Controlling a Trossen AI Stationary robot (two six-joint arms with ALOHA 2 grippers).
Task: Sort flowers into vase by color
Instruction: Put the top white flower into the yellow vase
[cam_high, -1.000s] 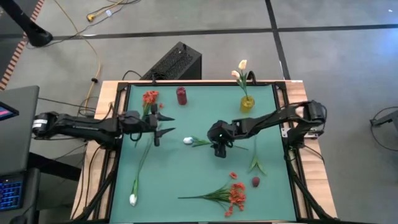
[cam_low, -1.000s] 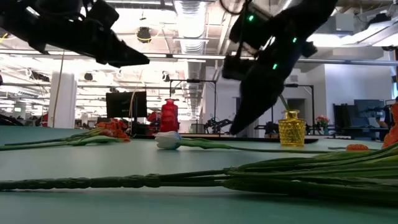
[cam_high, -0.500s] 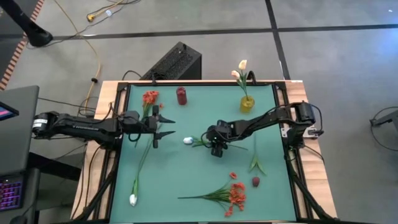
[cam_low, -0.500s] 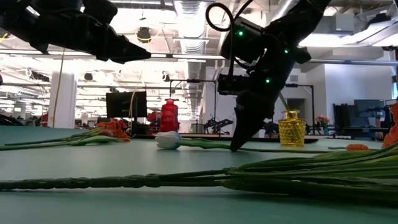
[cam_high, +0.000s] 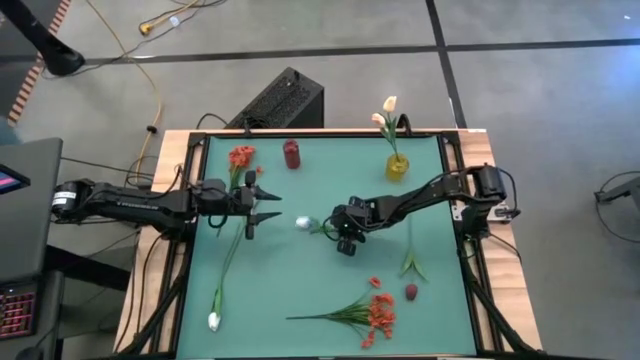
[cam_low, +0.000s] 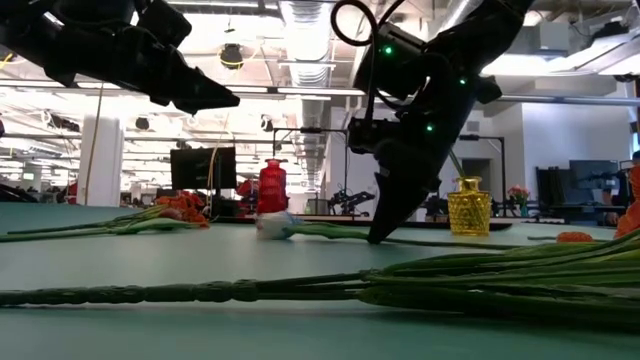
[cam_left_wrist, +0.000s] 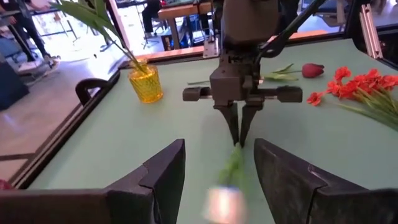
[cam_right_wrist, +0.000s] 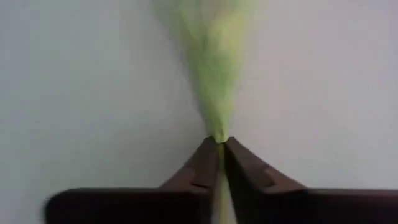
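Leftmost, the left gripper (cam_high: 262, 204) hung above the green table (cam_high: 300, 290) with its fingers spread wide and holding nothing, just beside a long white flower (cam_high: 226, 262) lying on the mat and pointing toward the white bud (cam_high: 303, 223) of another flower near the middle. Further right, the right gripper (cam_high: 344, 239) stood tipped down onto the table with its fingers pinched together on that white-budded flower's green stem (cam_right_wrist: 214, 74), the bud lying just to the gripper's left and the yellow vase (cam_high: 398, 167) well apart behind it.
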